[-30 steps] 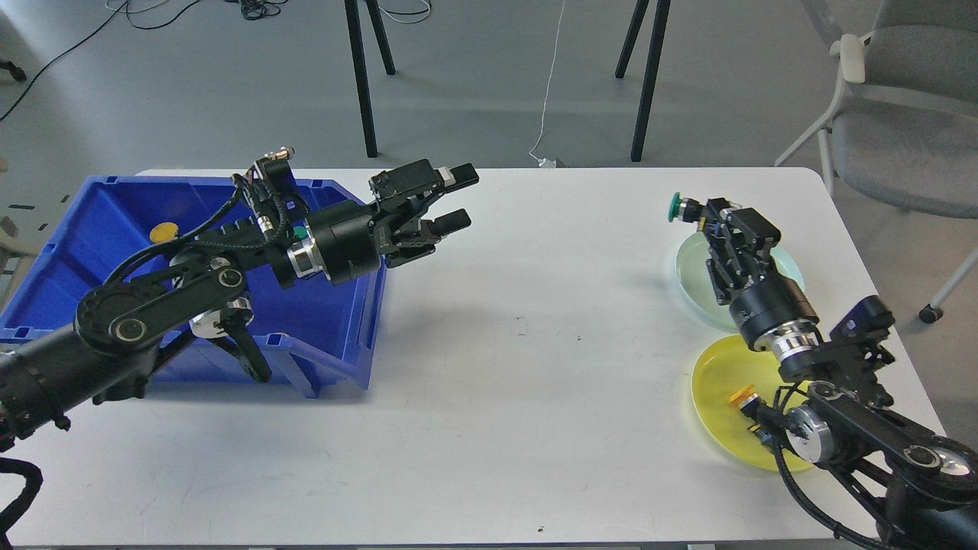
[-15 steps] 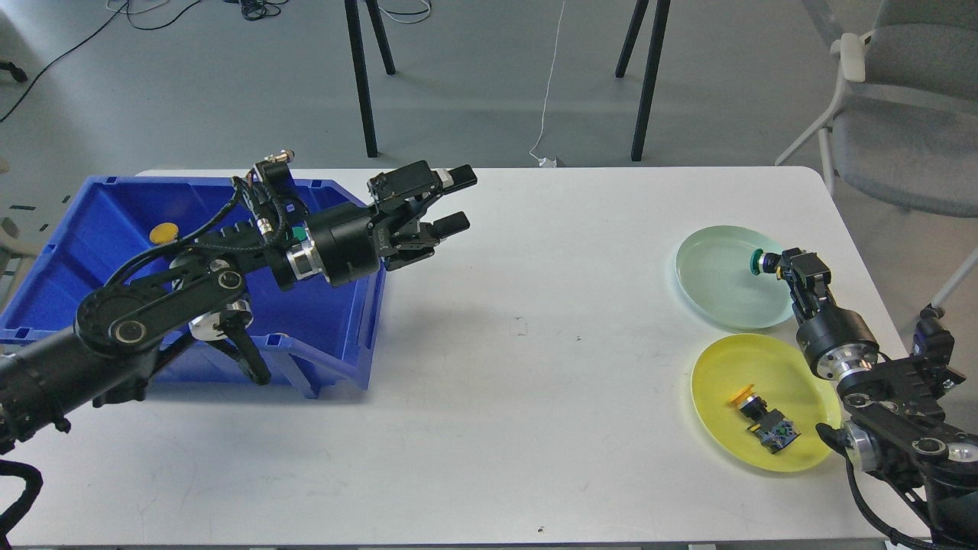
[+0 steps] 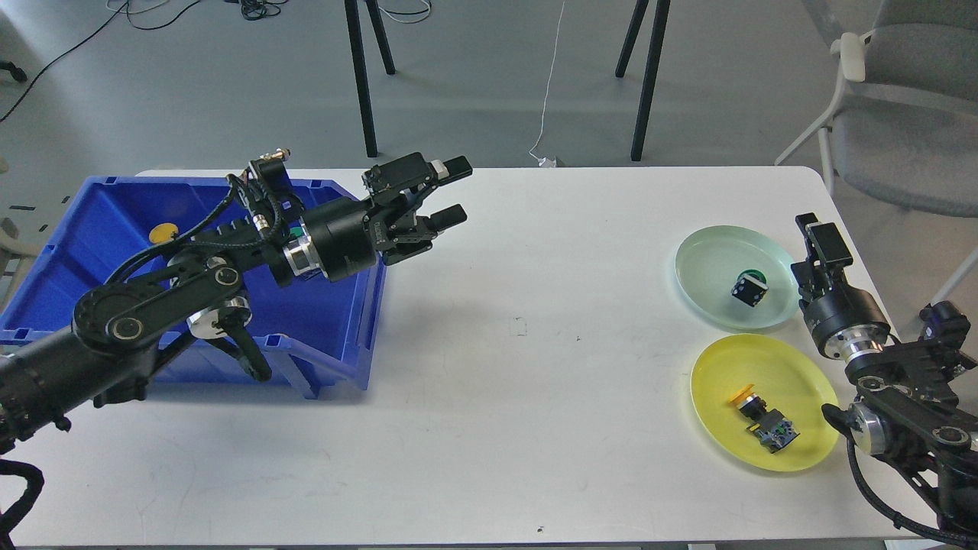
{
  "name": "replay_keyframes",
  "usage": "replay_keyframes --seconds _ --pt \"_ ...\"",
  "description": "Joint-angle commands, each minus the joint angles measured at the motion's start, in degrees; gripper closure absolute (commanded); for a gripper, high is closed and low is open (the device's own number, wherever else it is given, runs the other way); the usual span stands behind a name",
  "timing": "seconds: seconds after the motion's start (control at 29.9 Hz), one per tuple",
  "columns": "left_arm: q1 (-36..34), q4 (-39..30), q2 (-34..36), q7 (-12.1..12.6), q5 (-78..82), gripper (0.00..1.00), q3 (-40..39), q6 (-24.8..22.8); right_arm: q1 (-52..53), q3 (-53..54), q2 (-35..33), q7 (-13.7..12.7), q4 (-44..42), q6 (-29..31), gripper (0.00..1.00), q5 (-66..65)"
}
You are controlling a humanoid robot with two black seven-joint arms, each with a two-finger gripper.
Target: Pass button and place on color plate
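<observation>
Now the white table (image 3: 519,397) is standing on a grey floor, with a grey chair (image 3: 901,145) behind. The left gripper (image 3: 452,191) is hovering with fingers apart, holding nothing. The right gripper (image 3: 821,243) is open, holding nothing. The green button (image 3: 749,286) is lying on the pale green plate (image 3: 703,275).

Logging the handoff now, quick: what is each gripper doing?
Left gripper: open, holding nothing.
Right gripper: open; nothing visibly held, beside the green plate.
</observation>
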Motion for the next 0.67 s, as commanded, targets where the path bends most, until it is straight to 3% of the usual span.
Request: replay_keyframes --seconds 0.0,0.13,0.3,0.63 --pt "0.61 1.46 0.74 0.0 -11.7 0.08 -5.66 -1.37 -0.26 2.52 -2.83 0.01 13.96 3.5 0.01 6.48" --pt "2.72 3.57 2.06 0.0 -17.96 0.07 -11.02 -1.37 0.62 5.42 -3.63 0.01 21.46 17.27 0.01 16.5" --pt "5.45 5.07 2.15 0.0 -17.88 0.06 -13.5 -1.37 1.06 8.33 -2.31 0.01 17.61 31.62 0.01 21.79" --pt "7.64 4.72 1.28 0.0 -16.3 0.04 -12.97 -1.37 1.85 12.28 0.86 0.01 15.75 35.86 0.01 23.03"
